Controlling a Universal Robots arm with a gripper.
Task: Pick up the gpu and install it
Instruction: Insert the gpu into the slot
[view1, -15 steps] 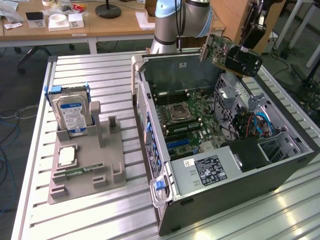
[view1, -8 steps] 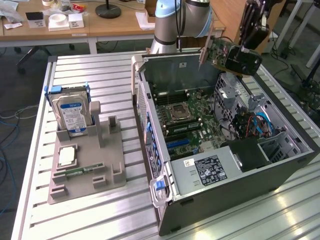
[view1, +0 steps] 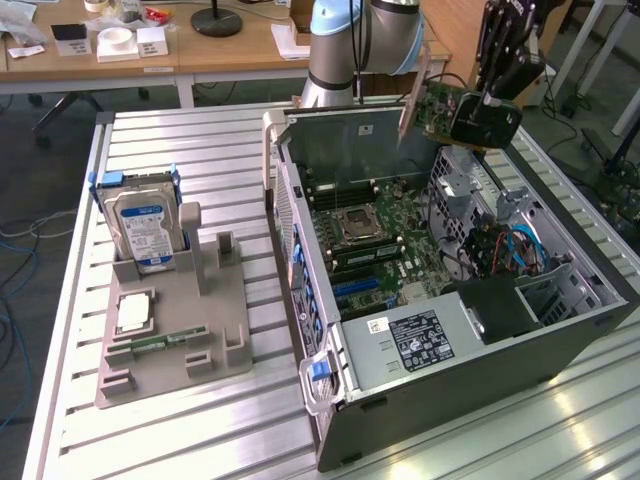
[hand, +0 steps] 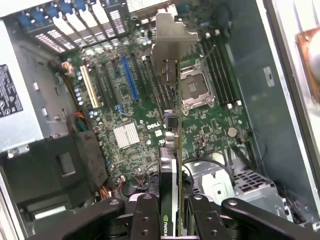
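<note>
Fingers (hand: 146, 216): pinching the gpu (hand: 169, 170) between them, seen edge-on.
Gpu: hanging clear above the motherboard (hand: 131, 136), over the open computer case's (view1: 590, 300) far side.

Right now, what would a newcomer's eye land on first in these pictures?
The gripper grips the gpu edge-on above the open computer case, over its green motherboard. On the exterior view's left, a hard drive stands upright in a grey holder on the metal table.
</note>
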